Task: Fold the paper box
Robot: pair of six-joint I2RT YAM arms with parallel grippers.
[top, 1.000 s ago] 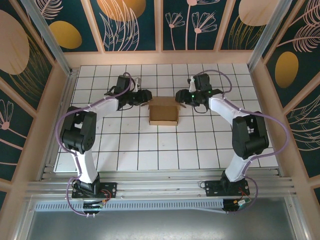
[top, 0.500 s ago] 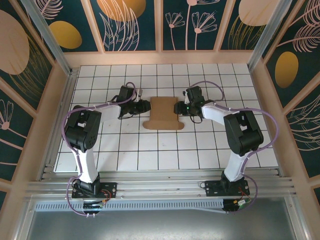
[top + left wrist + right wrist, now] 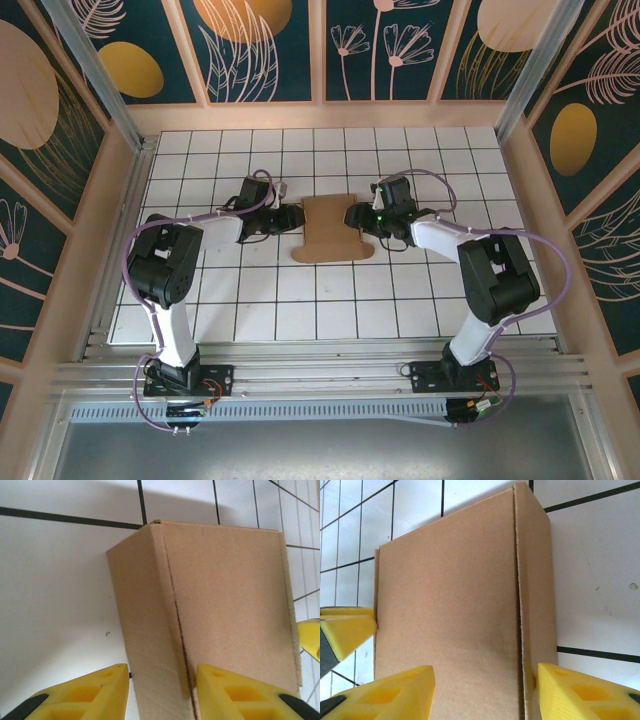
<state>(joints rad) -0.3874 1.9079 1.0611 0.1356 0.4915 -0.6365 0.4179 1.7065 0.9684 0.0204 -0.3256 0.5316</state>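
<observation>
The paper box point(image 3: 330, 228) stands formed, with its lid folded down, on the white tiled table point(image 3: 250, 300), a little toward 12 o'clock from its middle. Its long axis runs 12 to 6 o'clock, and short flaps flare out at the 6 o'clock end. It is plain tan kraft card, matte and unprinted. The left wrist view shows a dark scored crease point(image 3: 177, 620) that separates a narrow side strip from the broad top face.

The left pincer point(image 3: 291, 215) sits at the box's 9 o'clock edge and the right pincer point(image 3: 352, 216) at its 3 o'clock edge. Both have their jaws parted and nothing clamped between them. Each wrist view shows yellow foam-like fingers point(image 3: 85, 692) standing either side of a crease, over the card. I cannot tell whether their tips press on it.

The card looks thin and very light, so it will probably skate over the smooth tiles at a sideways push unless the opposite edge is braced. It should bend readily along the scored lines and resist elsewhere, and a hard pinch away from a crease may leave a dent or kink. The best places to take hold are likely the long side edges close to the creases, or a free flap at the 6 o'clock end. One pincer should steady the box while the other lifts.
</observation>
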